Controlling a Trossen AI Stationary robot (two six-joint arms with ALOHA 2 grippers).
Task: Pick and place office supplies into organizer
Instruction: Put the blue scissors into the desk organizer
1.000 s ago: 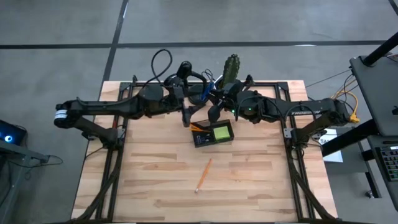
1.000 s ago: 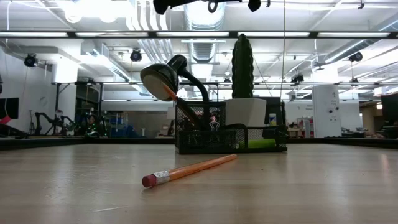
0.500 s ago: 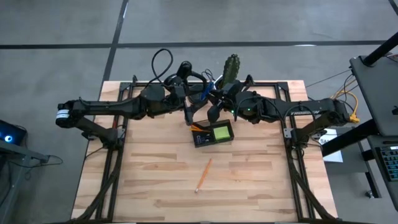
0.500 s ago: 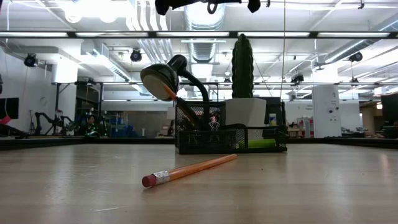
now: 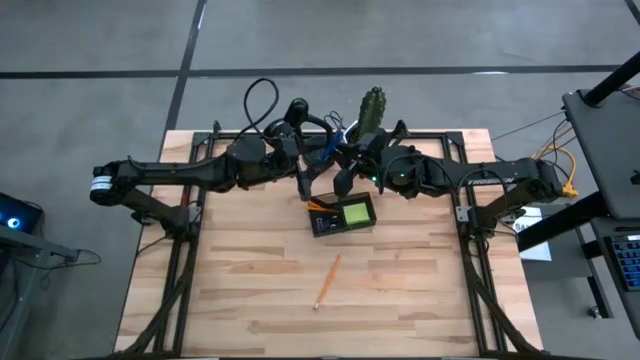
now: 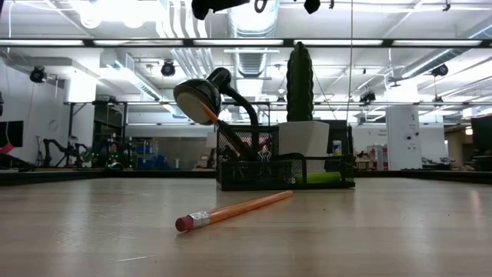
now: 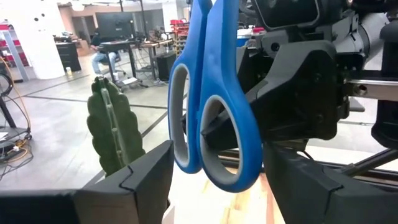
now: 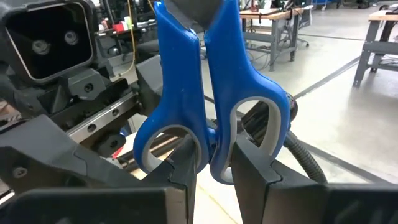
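A single orange pencil (image 6: pixel 234 210) is seen lying flat on the bare wooden table (image 5: pixel 250 290), eraser end nearest the low camera, well apart from everything else; open board is left on all sides of it, out to the near edge and both side edges. No print can be read on it.

Farther back the black mesh organizer (image 5: pixel 342 215) is found near the table's middle, with a lime-green sticky pad (image 5: pixel 355 212) in its right compartment and an orange pencil end (image 5: pixel 318 205) leaning out at its left corner. A free strip of table is left between organizer and loose pencil.

Above the organizer's far edge both arms meet from the two sides. The blue-handled scissors (image 8: pixel 205 106) are pinched by the right gripper (image 8: pixel 211 165), one finger (image 8: pixel 186 168) passed through a handle loop, the fingers pressed against the handles. The left gripper (image 7: pixel 214 180) is held at the same scissors (image 7: pixel 211 99) with its fingers (image 7: pixel 146 180) spread wide on either side of the handles. The scissors hang off the table, blades up in both wrist views.

Behind them a black desk lamp (image 6: pixel 206 94) and a cactus (image 6: pixel 300 81) in a white pot (image 6: pixel 304 137) crowd the table's far edge. No writing is legible anywhere.
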